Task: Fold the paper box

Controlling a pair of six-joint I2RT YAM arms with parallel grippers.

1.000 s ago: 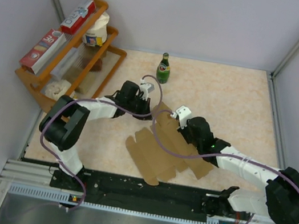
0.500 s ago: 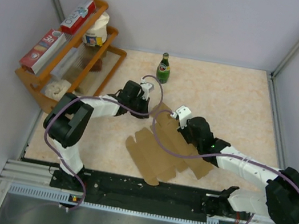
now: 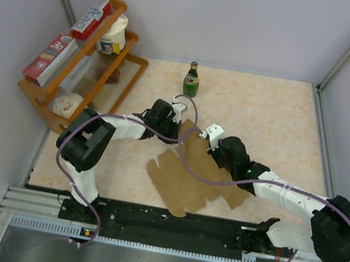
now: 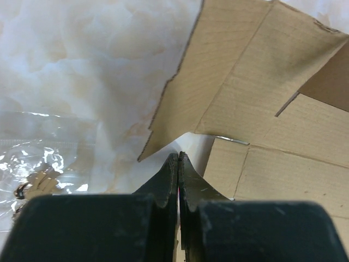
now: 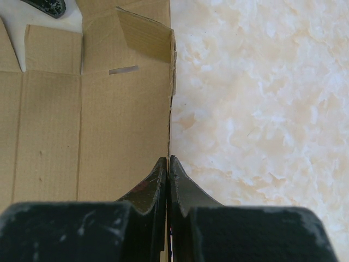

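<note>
The paper box [image 3: 187, 177] is a flat brown cardboard sheet with notched flaps, lying mid-table. My left gripper [image 3: 177, 126] is shut and empty at the sheet's far left corner. In the left wrist view its tips [image 4: 178, 155] sit just under the corner of a flap [image 4: 256, 65] that is lifted off the table. My right gripper [image 3: 208, 144] is also shut. In the right wrist view its tips [image 5: 168, 159] rest right at the sheet's straight edge [image 5: 109, 136], cardboard to their left and bare table to their right. A small flap [image 5: 144, 35] stands up at the far end.
A green bottle [image 3: 191, 80] stands behind the sheet. At the back left is a wooden rack [image 3: 133, 62] with red-and-white boxes [image 3: 91, 18] and a jar [image 3: 113, 37]. Crinkled clear plastic [image 4: 38, 164] lies left of my left gripper.
My left gripper has moved down a little at the sheet's far flap. The right arm and the sheet have stayed put.
</note>
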